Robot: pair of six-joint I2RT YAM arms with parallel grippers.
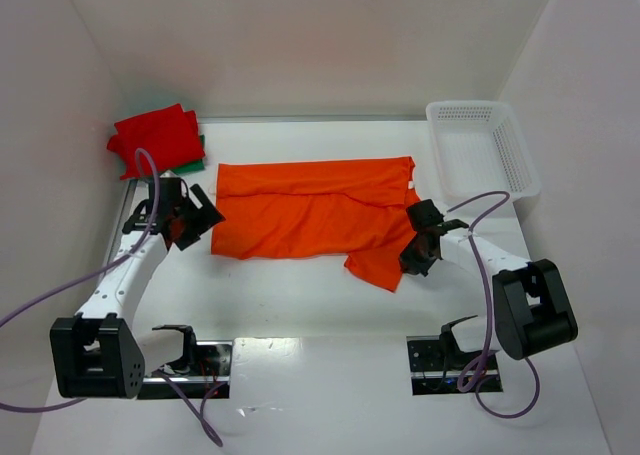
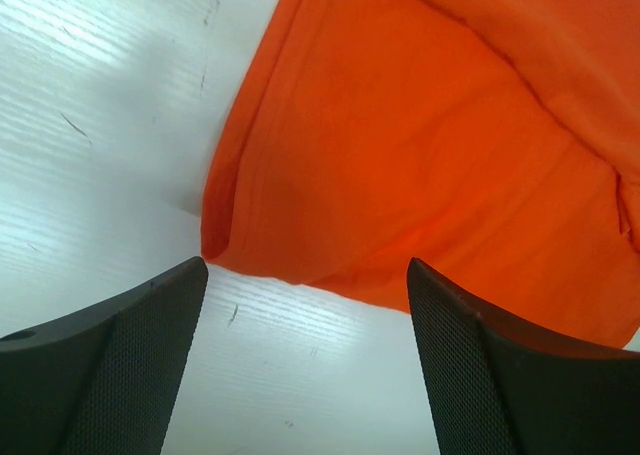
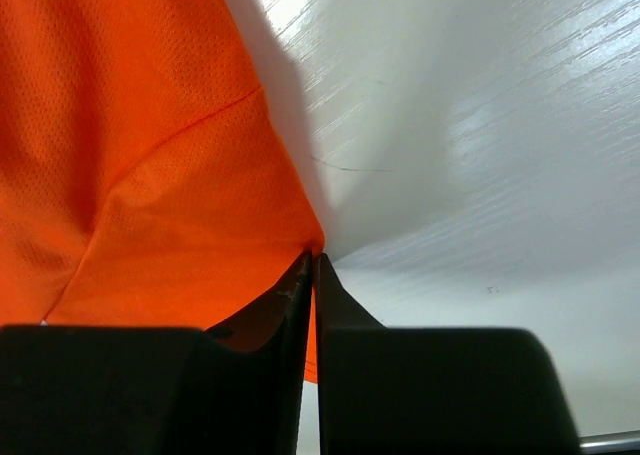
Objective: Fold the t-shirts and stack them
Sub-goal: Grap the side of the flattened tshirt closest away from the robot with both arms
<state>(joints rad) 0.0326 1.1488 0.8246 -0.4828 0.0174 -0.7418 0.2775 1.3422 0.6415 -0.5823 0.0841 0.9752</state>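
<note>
A bright orange t-shirt (image 1: 310,215) lies spread across the middle of the table, folded lengthwise, with a flap hanging toward the near right. My left gripper (image 1: 192,223) is open at the shirt's near left corner. In the left wrist view only bare table lies between its fingers (image 2: 305,267), and the orange cloth (image 2: 420,145) starts just past the tips. My right gripper (image 1: 417,255) is shut on the orange t-shirt's right edge; its jaws (image 3: 315,262) pinch the cloth (image 3: 130,155). A folded red t-shirt (image 1: 155,137) rests on a dark green one (image 1: 197,162) at the back left.
A white perforated basket (image 1: 485,150) stands at the back right corner. White walls close in the table on the left, back and right. Purple cables loop beside both arms.
</note>
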